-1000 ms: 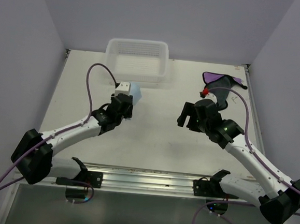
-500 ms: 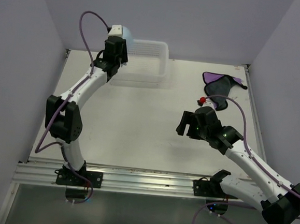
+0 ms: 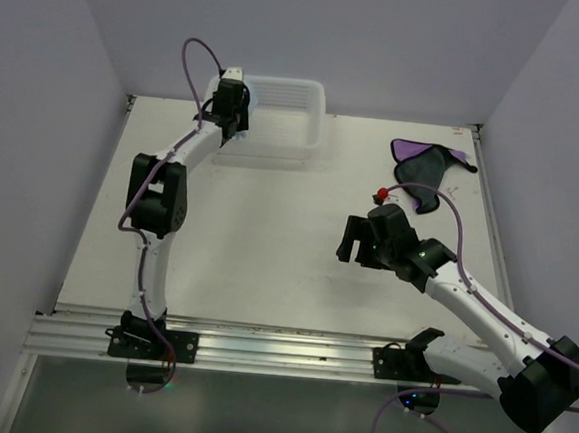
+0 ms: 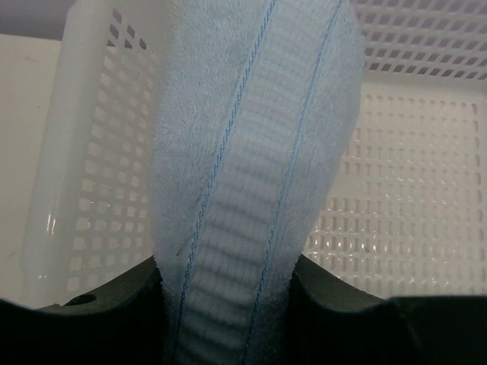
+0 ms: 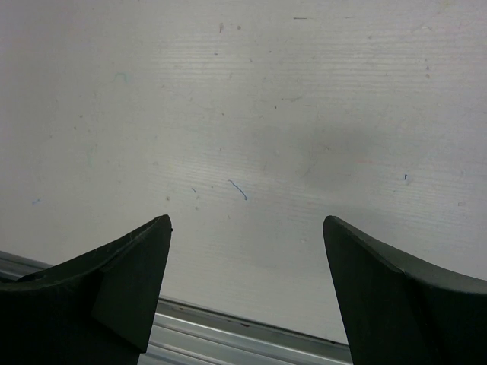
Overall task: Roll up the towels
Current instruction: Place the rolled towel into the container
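The light blue towel [image 4: 243, 152], rolled into a thick bundle, is clamped between the jaws of my left gripper [image 4: 224, 266]. That gripper [image 3: 231, 100] reaches over the left end of the white basket [image 3: 304, 95], and the roll hangs above the basket's perforated floor [image 4: 411, 190]. From above, the wrist hides part of the blue towel. The purple towel [image 3: 429, 162], dark grey side showing, lies crumpled at the table's far right. My right gripper [image 3: 353, 244] hovers over bare table, a good way nearer than the purple towel. Its jaws [image 5: 247, 224] stand wide apart with nothing between them.
The basket sits against the back wall, left of centre. A small red piece [image 3: 378, 194] on the right arm's cable sits near the purple towel. A metal rail [image 3: 279, 348] runs along the near table edge, also seen as the rail [image 5: 251, 334] in the right wrist view.
My left arm has stretched from mid-table out to the basket, carrying the blue towel with it. The right arm has drawn back slightly toward the near edge, still open.
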### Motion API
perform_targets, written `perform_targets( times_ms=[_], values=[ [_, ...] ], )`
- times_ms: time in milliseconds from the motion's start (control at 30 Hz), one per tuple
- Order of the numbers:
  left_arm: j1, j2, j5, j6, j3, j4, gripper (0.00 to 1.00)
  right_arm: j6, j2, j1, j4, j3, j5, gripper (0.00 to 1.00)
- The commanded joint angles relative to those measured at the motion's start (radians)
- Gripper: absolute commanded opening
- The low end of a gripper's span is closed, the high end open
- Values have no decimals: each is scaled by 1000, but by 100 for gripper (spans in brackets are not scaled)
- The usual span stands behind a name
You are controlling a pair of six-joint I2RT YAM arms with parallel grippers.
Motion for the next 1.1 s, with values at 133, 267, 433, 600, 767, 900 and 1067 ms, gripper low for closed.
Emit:
perform_targets(
  times_ms=[133, 267, 433, 600, 767, 900, 1067],
  values=[
    [25, 36, 20, 20, 28, 83, 38, -11, 38, -14, 49, -32, -32, 85],
    [33, 84, 29, 13, 54, 98, 39, -15, 60, -18, 53, -30, -31, 85],
    [34, 133, 27, -1, 85, 112, 41, -17, 86, -26, 59, -24, -32, 85],
    [39, 176, 37, -15, 113, 126, 41, -18, 115, -29, 66, -21, -34, 85],
    [40, 203, 44, -17, 126, 138, 50, -23, 146, -43, 77, -20, -43, 86],
    [40, 210, 44, -18, 125, 140, 59, -26, 161, -52, 85, -14, -50, 86],
    [39, 203, 35, -17, 113, 140, 67, -24, 172, -66, 92, -14, -67, 86]
  ],
)
